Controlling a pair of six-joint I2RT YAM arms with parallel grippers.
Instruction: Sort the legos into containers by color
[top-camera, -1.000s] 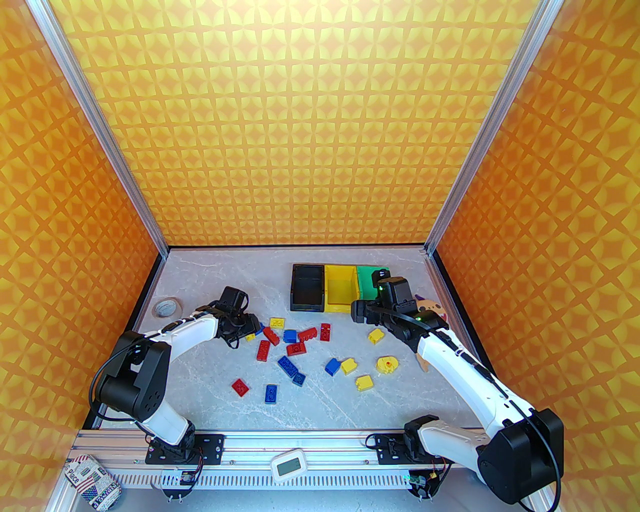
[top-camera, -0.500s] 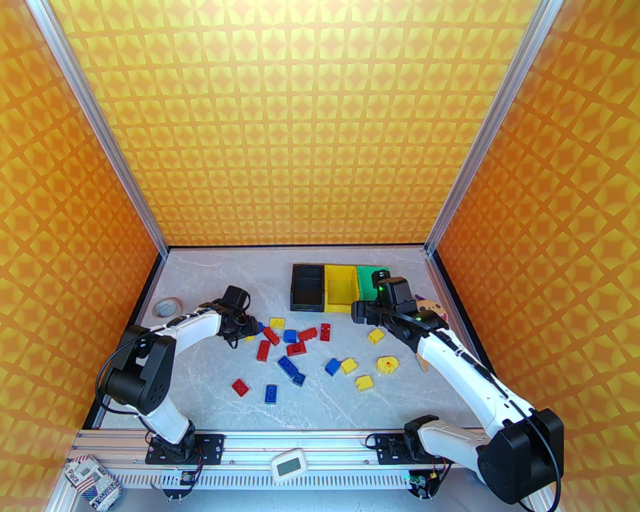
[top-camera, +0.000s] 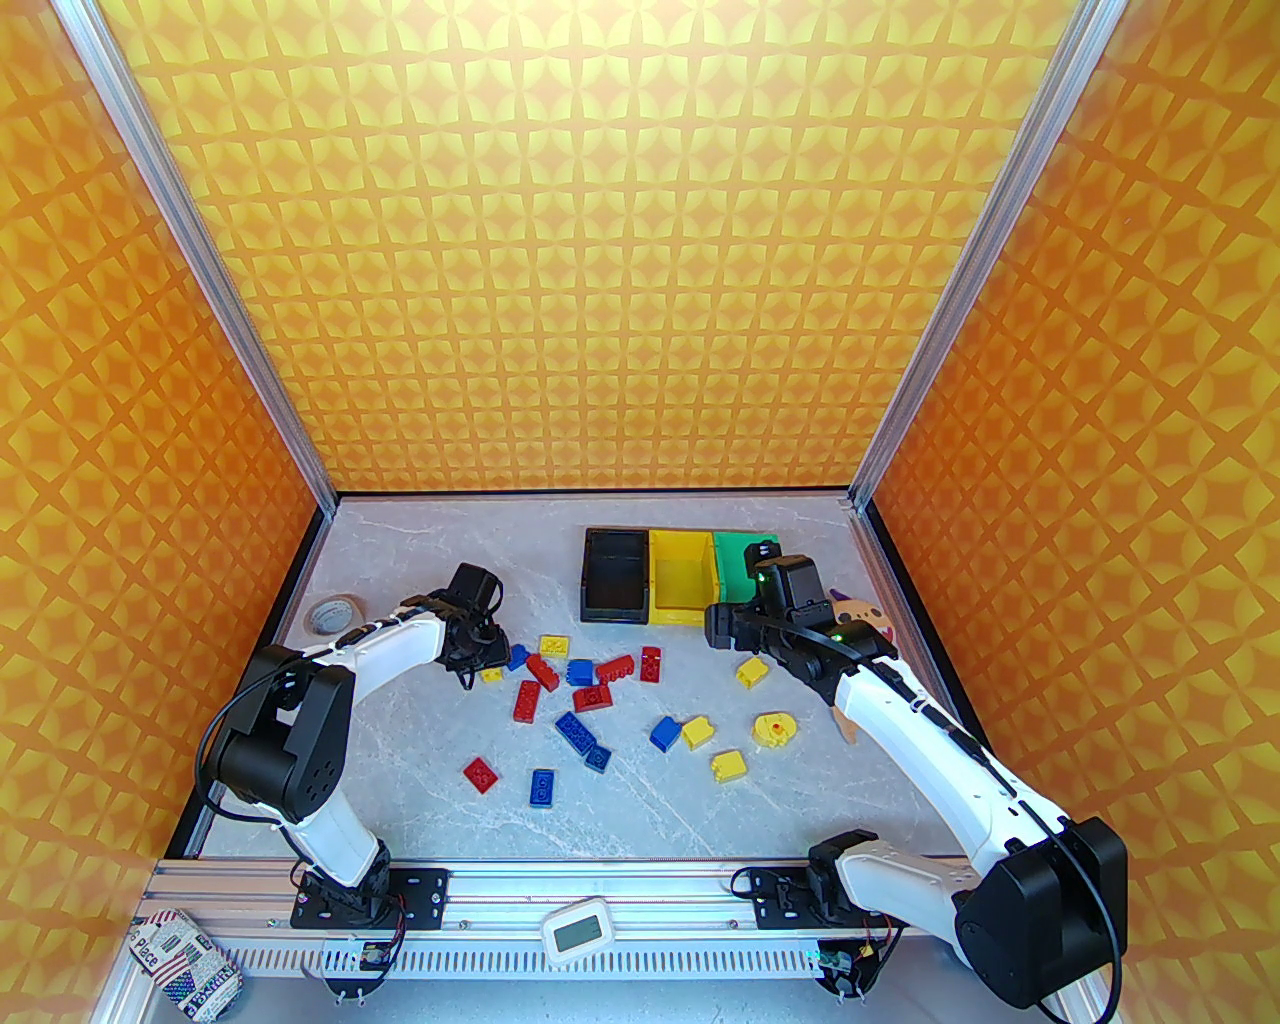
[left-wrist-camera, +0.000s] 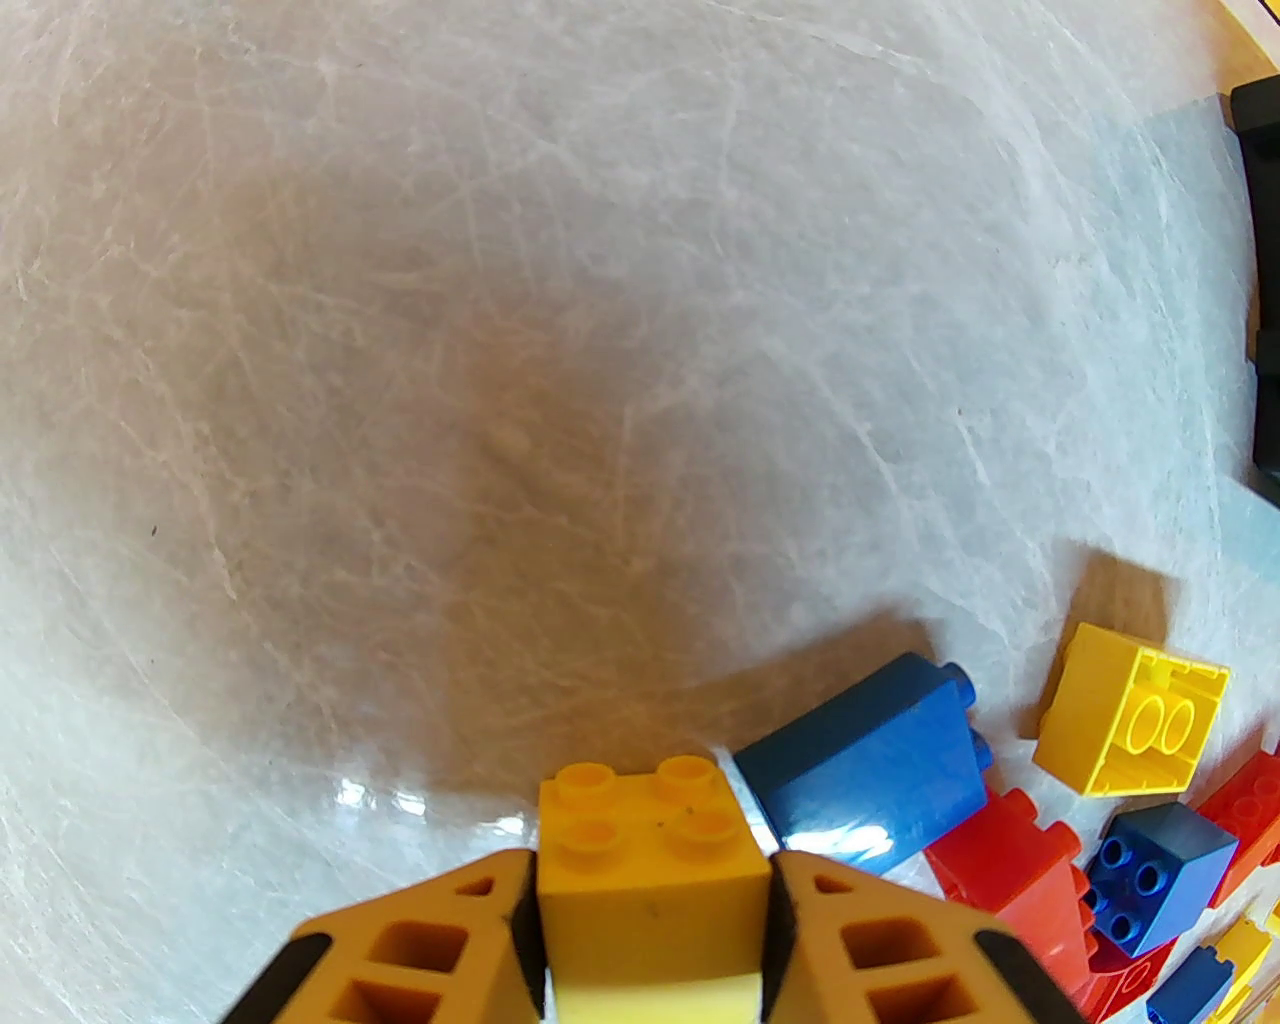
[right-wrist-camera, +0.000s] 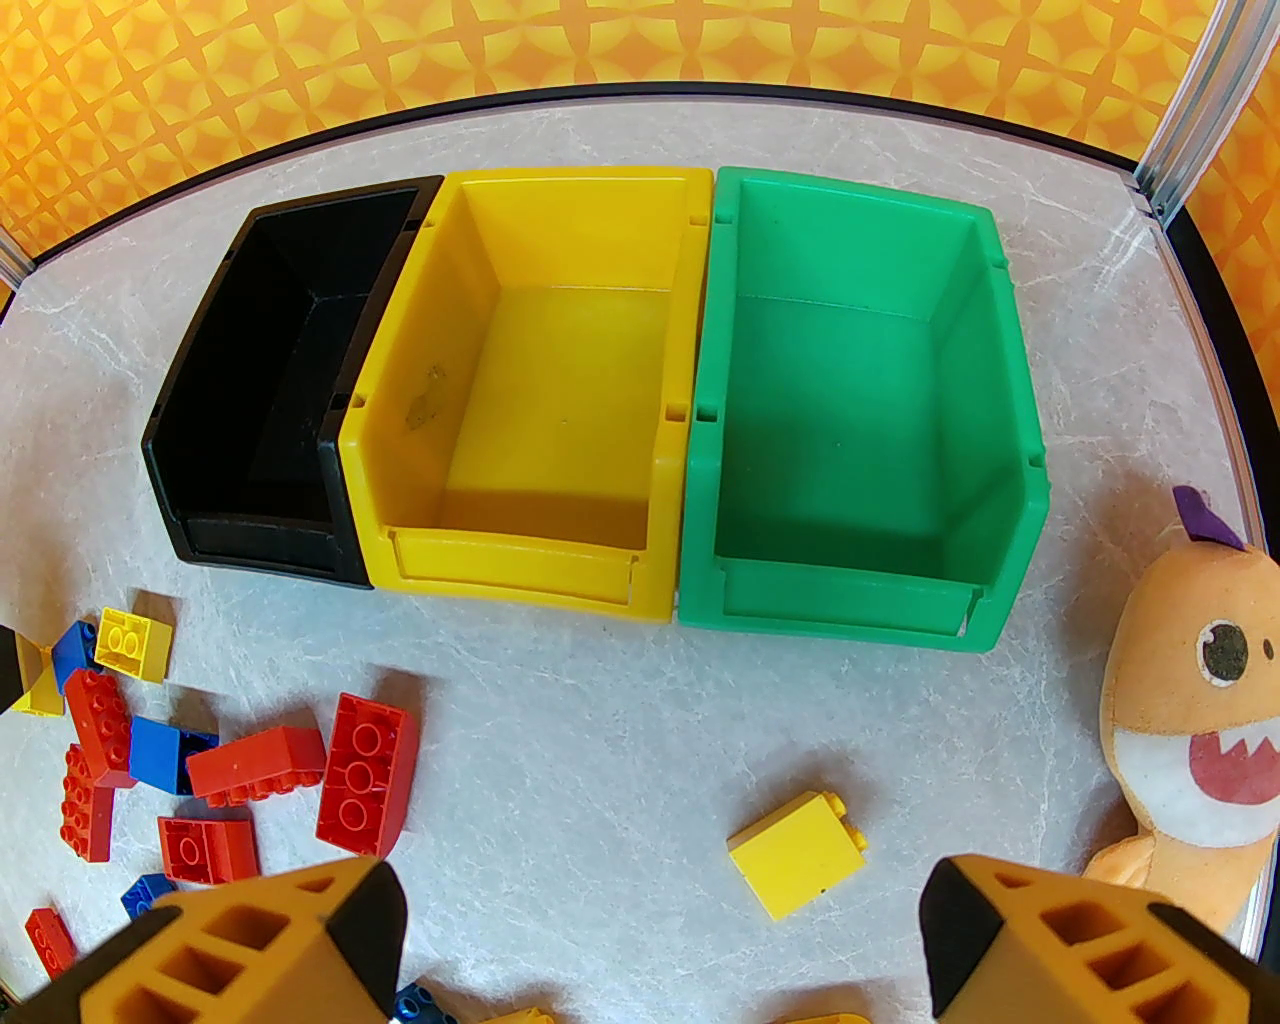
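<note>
My left gripper (left-wrist-camera: 650, 885) is shut on a yellow lego (left-wrist-camera: 640, 830), which rests on the table at the left end of the pile; from above the gripper (top-camera: 487, 662) sits beside a blue lego (top-camera: 517, 657). Red, blue and yellow legos (top-camera: 590, 690) lie scattered mid-table. The black container (right-wrist-camera: 250, 540), yellow container (right-wrist-camera: 510, 570) and green container (right-wrist-camera: 840, 600) stand side by side, all empty. My right gripper (right-wrist-camera: 660, 920) hangs open in front of them, above a yellow lego (right-wrist-camera: 797, 866).
An orange plush monster (right-wrist-camera: 1190, 720) lies right of the green container. A white tape roll (top-camera: 330, 613) sits at the far left. A yellow round piece (top-camera: 775, 728) lies among the right-hand legos. Orange walls close in both sides and the back.
My left gripper's jaws have closed onto the yellow lego, and the left arm has drawn slightly left. The right arm has not moved.
</note>
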